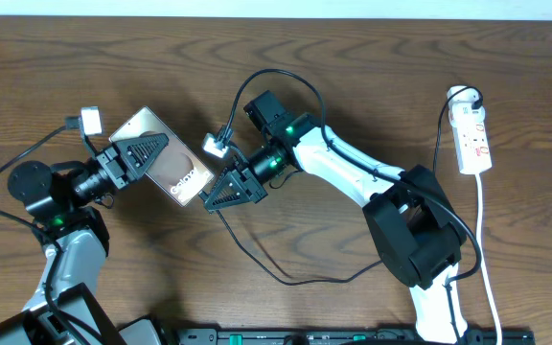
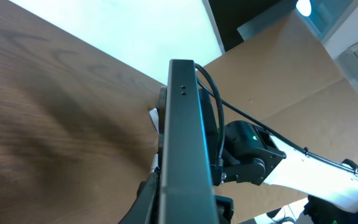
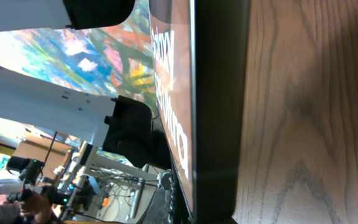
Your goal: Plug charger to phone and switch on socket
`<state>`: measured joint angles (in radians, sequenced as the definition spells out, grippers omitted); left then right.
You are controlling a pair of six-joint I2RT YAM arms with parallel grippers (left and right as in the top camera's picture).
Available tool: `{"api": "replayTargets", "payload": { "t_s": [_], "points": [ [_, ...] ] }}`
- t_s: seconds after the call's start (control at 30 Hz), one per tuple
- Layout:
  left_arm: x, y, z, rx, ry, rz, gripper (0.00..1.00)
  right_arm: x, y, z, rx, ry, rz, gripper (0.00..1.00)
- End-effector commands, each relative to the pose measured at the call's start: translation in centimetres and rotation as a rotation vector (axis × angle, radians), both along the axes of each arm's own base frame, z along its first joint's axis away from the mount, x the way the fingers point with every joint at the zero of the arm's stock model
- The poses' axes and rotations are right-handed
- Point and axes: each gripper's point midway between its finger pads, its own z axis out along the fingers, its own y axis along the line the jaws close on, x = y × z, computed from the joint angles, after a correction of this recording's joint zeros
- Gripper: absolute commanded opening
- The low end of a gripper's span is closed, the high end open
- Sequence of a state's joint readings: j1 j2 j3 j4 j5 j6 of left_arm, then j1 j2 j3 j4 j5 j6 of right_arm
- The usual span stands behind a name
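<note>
Overhead, nearest the arms' bases, a long thin black charger cable point(image 1: 286, 278) lies in a loose curve on the brown wooden table point(image 1: 372, 48). Its left end climbs to the right gripper point(image 1: 209, 199), whose black fingers are pressed together on it. The small plug tip is hidden there, so I cannot tell whether it touches anything.

Just beyond and to the left is the flat pinkish-bronze phone point(image 1: 166, 165), lying at a slant with its screen up. Its white-lettered end points towards the right gripper and sits just beside those fingertips. The left gripper point(image 1: 156, 149) pinches the phone's other half, with one ribbed black finger lying across the screen. In the left wrist view the phone shows edge-on, rising from between the fingers. In the right wrist view its lettered face shows as a narrow strip close up.

Far to the right, well apart from the phone, lies the white elongated power strip point(image 1: 474, 139) with small red switch marks. A black plug point(image 1: 469, 96) sits at its far end, and a thick white cord point(image 1: 487, 259) runs back along the table's right side.
</note>
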<state>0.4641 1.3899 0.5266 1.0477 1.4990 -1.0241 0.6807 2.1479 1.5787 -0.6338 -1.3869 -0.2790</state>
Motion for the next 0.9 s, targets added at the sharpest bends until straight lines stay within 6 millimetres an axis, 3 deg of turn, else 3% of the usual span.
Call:
{"api": "replayTargets", "payload": {
  "t_s": [0.0,0.2,0.5,0.87],
  "points": [
    [-1.3,-1.1,-0.2,-0.002,0.017,-0.084,0.08,0.6,0.1,0.1,0.006,-0.001,-0.009,0.01],
    [-1.3,-1.2,-0.3,0.0,0.013,-0.087,0.07,0.6,0.1,0.1,0.006,0.0,-0.009,0.01],
    [-1.7,-3.3,-0.4,0.024,-0.027,-0.155,0.07,0.4,0.0,0.5,0.026,0.016,0.001,0.01],
    [-1.7,-3.3,-0.4,0.025,-0.029,-0.156,0.07,0.4,0.0,0.7,0.03,0.02,0.003,0.01]
  ]
}}
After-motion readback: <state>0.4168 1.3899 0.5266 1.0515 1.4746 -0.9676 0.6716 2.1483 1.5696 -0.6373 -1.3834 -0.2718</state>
